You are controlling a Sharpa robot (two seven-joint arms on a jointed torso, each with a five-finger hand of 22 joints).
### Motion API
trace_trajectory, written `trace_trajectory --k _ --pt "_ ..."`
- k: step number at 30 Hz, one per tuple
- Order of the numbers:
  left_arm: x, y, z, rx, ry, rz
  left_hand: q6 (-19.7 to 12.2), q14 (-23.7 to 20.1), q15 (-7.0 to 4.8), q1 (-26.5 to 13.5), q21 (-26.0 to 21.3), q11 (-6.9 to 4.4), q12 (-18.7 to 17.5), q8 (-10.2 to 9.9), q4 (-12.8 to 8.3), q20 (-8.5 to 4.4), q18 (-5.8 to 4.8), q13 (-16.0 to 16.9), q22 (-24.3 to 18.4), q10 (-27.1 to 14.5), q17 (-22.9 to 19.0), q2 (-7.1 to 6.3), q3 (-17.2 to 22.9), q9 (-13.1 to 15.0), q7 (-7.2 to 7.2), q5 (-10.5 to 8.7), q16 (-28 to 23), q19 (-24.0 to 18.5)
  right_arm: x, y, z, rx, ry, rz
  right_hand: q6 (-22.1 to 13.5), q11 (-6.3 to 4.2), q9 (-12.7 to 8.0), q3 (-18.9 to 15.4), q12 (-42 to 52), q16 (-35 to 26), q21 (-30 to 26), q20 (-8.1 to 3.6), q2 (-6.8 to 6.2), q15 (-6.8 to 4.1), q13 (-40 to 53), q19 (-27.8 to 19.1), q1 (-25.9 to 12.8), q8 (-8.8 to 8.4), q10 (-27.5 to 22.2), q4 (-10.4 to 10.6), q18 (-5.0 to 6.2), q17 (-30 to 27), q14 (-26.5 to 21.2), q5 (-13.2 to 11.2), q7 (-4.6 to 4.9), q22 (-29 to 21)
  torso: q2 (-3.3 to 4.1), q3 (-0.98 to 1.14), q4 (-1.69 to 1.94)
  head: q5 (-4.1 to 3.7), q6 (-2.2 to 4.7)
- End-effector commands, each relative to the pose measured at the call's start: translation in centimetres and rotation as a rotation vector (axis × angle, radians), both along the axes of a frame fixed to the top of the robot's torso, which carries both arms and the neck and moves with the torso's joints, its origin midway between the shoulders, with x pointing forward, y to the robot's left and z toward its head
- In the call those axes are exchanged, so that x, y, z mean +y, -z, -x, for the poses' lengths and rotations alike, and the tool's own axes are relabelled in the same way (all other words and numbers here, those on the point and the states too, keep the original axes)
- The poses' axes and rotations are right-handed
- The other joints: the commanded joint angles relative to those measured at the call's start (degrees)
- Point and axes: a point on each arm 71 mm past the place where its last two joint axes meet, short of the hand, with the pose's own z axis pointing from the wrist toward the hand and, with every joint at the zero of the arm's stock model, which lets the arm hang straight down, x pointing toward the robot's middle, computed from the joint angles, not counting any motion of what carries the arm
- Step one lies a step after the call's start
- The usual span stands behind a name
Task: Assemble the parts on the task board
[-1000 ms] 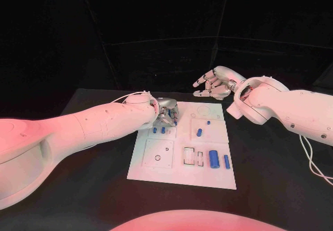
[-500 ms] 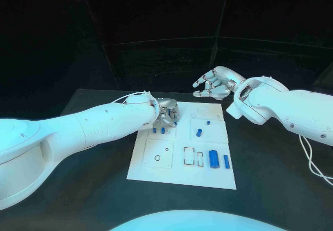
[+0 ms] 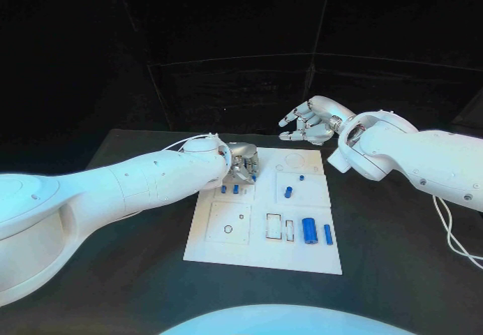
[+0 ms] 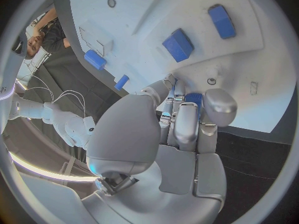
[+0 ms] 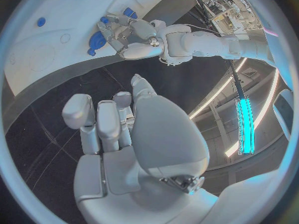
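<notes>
The white task board (image 3: 264,248) lies in the middle of the black table. My left hand (image 3: 241,164) is over its far left corner with the fingers curled down. In the left wrist view, my left hand (image 4: 181,129) pinches a small blue part (image 4: 194,98) against the board (image 4: 261,84). Two short blue parts (image 3: 229,188) stand just beside that hand. More blue parts (image 3: 288,192) (image 3: 310,230) (image 3: 328,234) sit on the board's right half. My right hand (image 3: 314,120) hangs above the table past the board's far edge, fingers apart and holding nothing.
Bare black table (image 3: 403,237) surrounds the board on all sides. The board carries outlined recesses (image 3: 230,223) on its near left part. In the right wrist view, my right hand (image 5: 124,129) looks down on my left hand (image 5: 127,35) at the board corner (image 5: 37,59).
</notes>
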Motion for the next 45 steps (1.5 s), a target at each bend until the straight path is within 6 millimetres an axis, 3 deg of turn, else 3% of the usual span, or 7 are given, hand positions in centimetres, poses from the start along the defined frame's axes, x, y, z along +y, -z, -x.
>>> trace_trajectory --k 1,10,20,34,38,45 --pt "0.1 0.0 0.0 -0.041 -0.017 0.023 0.7 0.7 -0.48 0.2 0.4 -0.04 -0.5 0.2 -0.5 -0.57 -0.52 -0.1 0.2 0.9 -0.2 0.23 1.0 0.1 0.0 -0.07 0.0 0.0 0.1 -0.2 0.0 -0.01 -0.002 -0.008 -0.4 0.09 -0.1 0.2 0.3 -0.1 -0.2 0.11 0.55 -0.21 0.0 -0.1 0.0 0.18 -0.2 0.1 0.43 0.1 0.6 0.3 -0.04 0.0 -0.01 -0.03 0.05 -0.09 0.04" --pt "0.3 -0.5 0.0 -0.08 -0.039 0.122 1.1 0.7 -0.42 -1.0 0.5 0.12 -2.0 -0.6 -1.6 -0.6 -0.59 -0.3 0.4 1.6 -0.6 -0.76 2.8 -0.2 0.14 -0.09 0.2 -0.1 0.0 -0.2 0.0 -0.011 -0.001 -0.008 -0.4 0.08 -0.1 0.4 0.4 -0.1 -0.2 0.1 0.57 -0.22 0.1 -0.1 0.2 0.22 -0.1 0.0 0.43 0.1 0.6 0.3 -0.04 0.1 -0.03 -0.02 0.07 -0.11 0.13" --pt "1.3 -1.3 0.3 -0.091 -0.079 0.21 1.3 0.6 -0.26 -3.4 0.2 0.25 -3.2 -1.3 -1.4 -0.46 -0.53 -0.4 0.2 2.1 -1.3 -1.78 2.7 -0.3 0.27 -0.1 0.1 -0.3 -0.2 -0.2 -0.1 -0.011 0.004 -0.006 -0.4 0.08 -0.1 0.4 0.4 -0.1 -0.2 0.1 0.57 -0.22 0.1 -0.1 0.2 0.22 -0.1 0.0 0.43 0.1 0.6 0.3 -0.04 0.1 -0.11 0.04 0.16 -0.11 0.42" --pt "5.7 -2.9 0.8 -0.032 -0.159 0.232 1.4 0.6 -0.28 -3.7 0.5 0.18 -3.5 -1.4 -1.5 -0.45 -0.56 -0.3 0.5 2.3 -1.2 -2.02 2.7 -0.3 0.18 -0.09 0.2 -0.3 -0.8 -0.1 -0.3 -0.01 0.019 -0.002 -0.4 0.08 -0.1 0.4 0.4 -0.1 -0.2 0.1 0.57 -0.22 0.1 -0.1 0.2 0.22 -0.1 0.0 0.43 0.1 0.6 0.3 -0.04 0.1 -0.03 0.11 0.11 -0.25 0.73" --pt "6.9 -2.7 0.9 -0.006 -0.176 0.201 1.4 0.6 -0.29 -3.7 0.4 0.19 -3.6 -1.5 -1.5 -0.46 -0.55 -0.4 0.5 2.3 -1.1 -2.19 2.6 -0.3 0.19 -0.09 0.3 -0.3 -0.9 -0.1 -0.3 -0.009 0.021 -0.001 -0.4 0.08 -0.1 0.4 0.4 -0.1 -0.2 0.1 0.57 -0.22 0.1 -0.1 0.2 0.22 -0.1 0.0 0.43 0.1 0.6 0.3 -0.04 0.1 0.03 -0.06 0.09 -0.36 0.68" --pt "7.8 -1.8 1.1 0.006 -0.169 0.125 1.3 0.6 -0.3 -3.8 0.3 0.19 -3.7 -1.6 -1.6 -0.46 -0.52 -0.4 0.4 2.3 -1.1 -2.26 2.6 -0.4 0.17 -0.09 0.3 -0.3 -1.0 0.0 -0.3 -0.008 0.022 0.0 -0.4 0.09 -0.1 0.4 0.3 -0.2 -0.3 0.1 0.57 -0.22 0.0 -0.1 0.2 0.25 -0.2 0.0 0.44 0.1 0.6 0.3 -0.03 0.0 -0.02 -0.13 0.07 -0.16 0.57"
